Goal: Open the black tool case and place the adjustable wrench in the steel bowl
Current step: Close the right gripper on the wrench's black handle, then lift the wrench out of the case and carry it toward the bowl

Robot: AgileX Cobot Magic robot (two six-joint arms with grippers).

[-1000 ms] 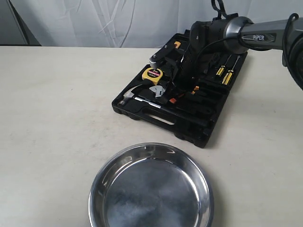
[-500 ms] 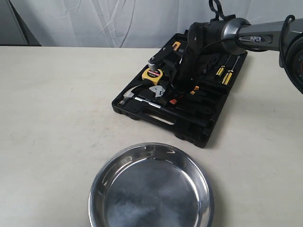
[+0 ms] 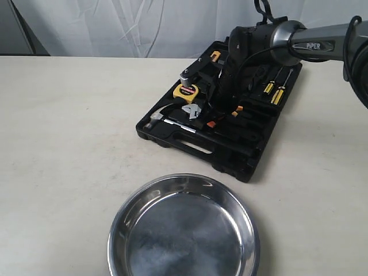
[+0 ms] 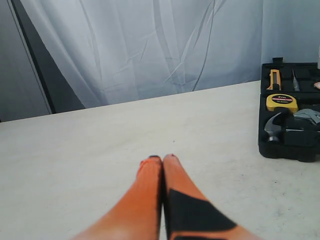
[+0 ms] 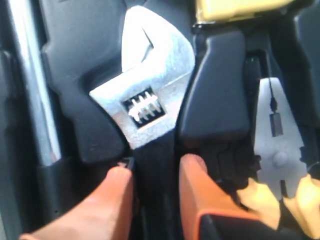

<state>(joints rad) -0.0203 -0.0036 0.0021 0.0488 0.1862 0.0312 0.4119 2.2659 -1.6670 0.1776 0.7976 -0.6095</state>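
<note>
The black tool case (image 3: 230,158) lies open at the back of the table. The adjustable wrench (image 3: 191,110) rests in its moulded slot, silver head and thumbwheel showing (image 5: 150,95). My right gripper (image 3: 218,106) reaches down into the case; its orange fingers (image 5: 117,190) press both sides of the wrench's black handle, gripper (image 5: 156,172) shut on it. The steel bowl (image 3: 184,236) stands empty at the front. My left gripper (image 4: 162,157) is shut with nothing in it, well above the bare table, away from the case (image 4: 285,150).
In the case lie a yellow tape measure (image 3: 185,90), a silver-headed hammer (image 3: 155,119), orange-handled pliers (image 5: 280,150) right beside the wrench, and yellow-handled screwdrivers (image 3: 275,92). A white curtain hangs behind the table.
The right arm shifted slightly over the case and is still moving. The wrench still lies in its slot. The bowl has not moved, but the case has shifted slightly.
</note>
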